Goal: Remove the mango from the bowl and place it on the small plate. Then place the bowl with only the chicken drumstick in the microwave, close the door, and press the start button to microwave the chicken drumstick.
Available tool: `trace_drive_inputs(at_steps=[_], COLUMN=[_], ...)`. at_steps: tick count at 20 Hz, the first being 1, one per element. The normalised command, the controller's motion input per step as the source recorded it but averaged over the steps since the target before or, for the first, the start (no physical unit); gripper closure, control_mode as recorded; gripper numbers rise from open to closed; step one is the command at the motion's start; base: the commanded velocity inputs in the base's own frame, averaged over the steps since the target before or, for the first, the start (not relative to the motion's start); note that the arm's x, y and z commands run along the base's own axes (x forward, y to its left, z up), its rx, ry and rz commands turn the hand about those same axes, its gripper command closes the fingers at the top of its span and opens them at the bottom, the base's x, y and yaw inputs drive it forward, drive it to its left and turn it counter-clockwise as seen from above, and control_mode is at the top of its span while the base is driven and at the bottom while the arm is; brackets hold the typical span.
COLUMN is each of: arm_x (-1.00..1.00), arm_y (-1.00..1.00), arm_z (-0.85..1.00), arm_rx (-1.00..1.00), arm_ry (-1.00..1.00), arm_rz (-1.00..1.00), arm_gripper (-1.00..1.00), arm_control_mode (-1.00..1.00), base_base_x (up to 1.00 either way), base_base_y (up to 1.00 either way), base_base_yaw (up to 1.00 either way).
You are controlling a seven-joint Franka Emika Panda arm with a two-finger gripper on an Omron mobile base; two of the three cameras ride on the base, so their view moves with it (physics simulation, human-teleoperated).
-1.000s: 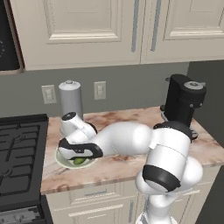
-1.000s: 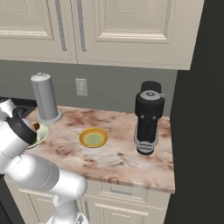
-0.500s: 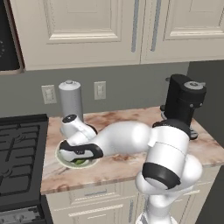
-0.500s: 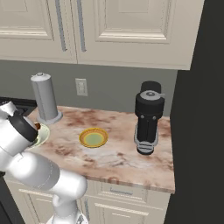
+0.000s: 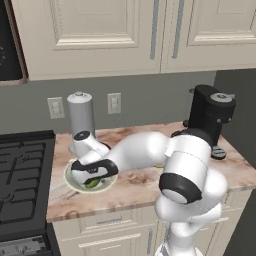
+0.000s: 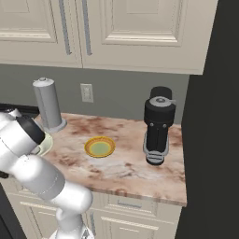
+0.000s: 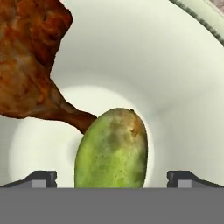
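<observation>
The green mango (image 7: 113, 148) lies in the off-white bowl (image 7: 183, 83), its near end between my two fingertips. The reddish-brown chicken drumstick (image 7: 30, 61) lies beside it at the upper left, its thin bone end touching the mango. My gripper (image 7: 112, 178) is open, one tip on each side of the fruit. In the left base view the hand (image 5: 92, 170) is down inside the bowl (image 5: 70, 181), with a sliver of mango (image 5: 92, 183) showing under it. The small yellow-rimmed plate (image 6: 99, 147) sits on the counter to the right of the bowl (image 6: 45, 144).
A grey canister (image 5: 81, 120) stands just behind the bowl. A black coffee machine (image 5: 210, 120) is at the counter's right end. The black stove (image 5: 22, 180) borders the counter on the left. A corner of the microwave (image 5: 10, 45) shows at the upper left.
The hand has dropped lower into the bowl over the last second, and it now sits down around the mango.
</observation>
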Motion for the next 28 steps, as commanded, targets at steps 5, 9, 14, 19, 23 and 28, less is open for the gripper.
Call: trace_drive_inputs(at_steps=[5,9,14,19,23,28], arm_x=[0.25,-0.08,-0.27,-0.01,-0.04,0.00], arm_y=[0.13,0.04,0.00,-0.04,-0.27,-0.57], arm_z=[-0.10,-0.16,-0.05,0.27,0.92,0.86], arm_rx=[0.00,0.00,0.00,0.00,0.00,0.00], arm_ry=[0.00,-0.01,-0.07,-0.01,-0.05,-0.01], arm_rz=[0.02,0.00,0.00,0.00,0.00,0.00], arm_gripper=[-1.00,1.00,1.00,1.00,1.00,1.00], arm_control_mode=[-1.00,-1.00,-1.00,-1.00,-1.00,-1.00], base_base_x=[0.00,0.00,0.00,0.00,0.00,0.00], base_base_y=[0.00,0.00,0.00,0.00,0.00,0.00], base_base_yaw=[0.00,0.00,0.00,0.00,0.00,0.00])
